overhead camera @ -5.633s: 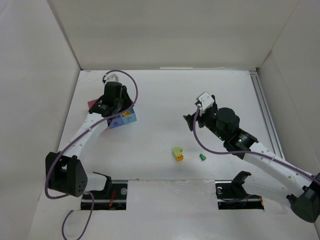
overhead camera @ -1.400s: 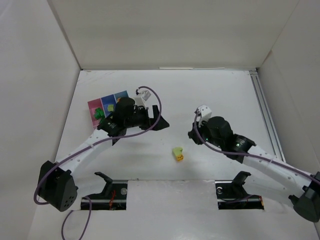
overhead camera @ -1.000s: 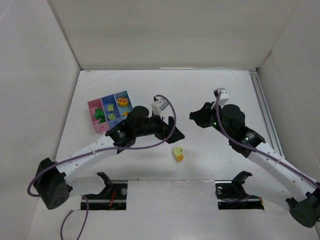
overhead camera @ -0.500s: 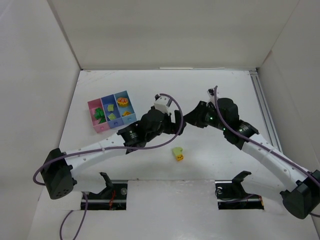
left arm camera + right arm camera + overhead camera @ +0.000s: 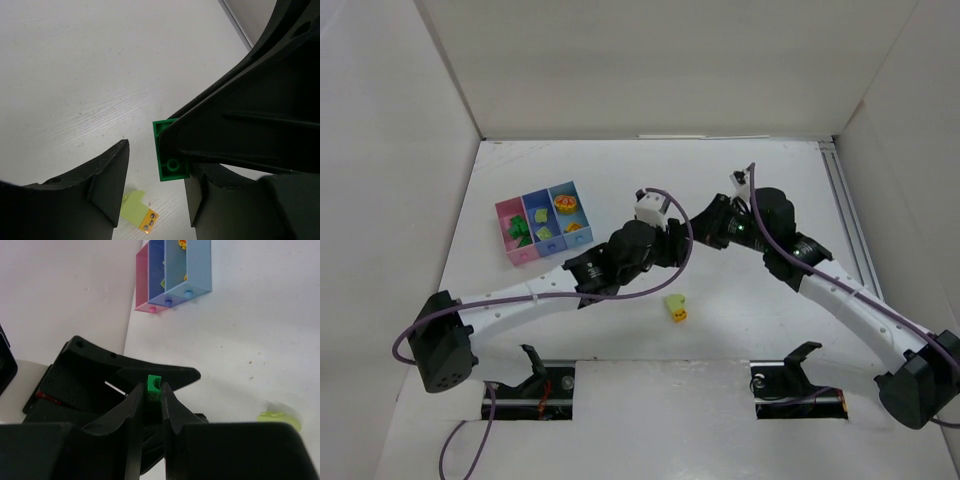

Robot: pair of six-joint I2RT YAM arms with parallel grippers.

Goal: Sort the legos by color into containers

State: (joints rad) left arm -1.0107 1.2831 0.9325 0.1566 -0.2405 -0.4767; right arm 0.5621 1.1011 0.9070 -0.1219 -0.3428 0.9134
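Left wrist view puts us mid-handover: our right gripper (image 5: 152,390) pinches a green brick (image 5: 171,162) at the mouth of our spread left gripper (image 5: 152,187), well apart from the containers (image 5: 199,270). Next, we judge, left must close before right lets go.

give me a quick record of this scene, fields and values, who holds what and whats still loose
right pincer: shut on green brick
left pincer: open, one finger on each side of the green brick, not gripping it
containers: pink, blue, blue in a row, bricks in each
loose: yellow-orange brick lying on the table
stage: looks like a right-to-left handover, not yet done
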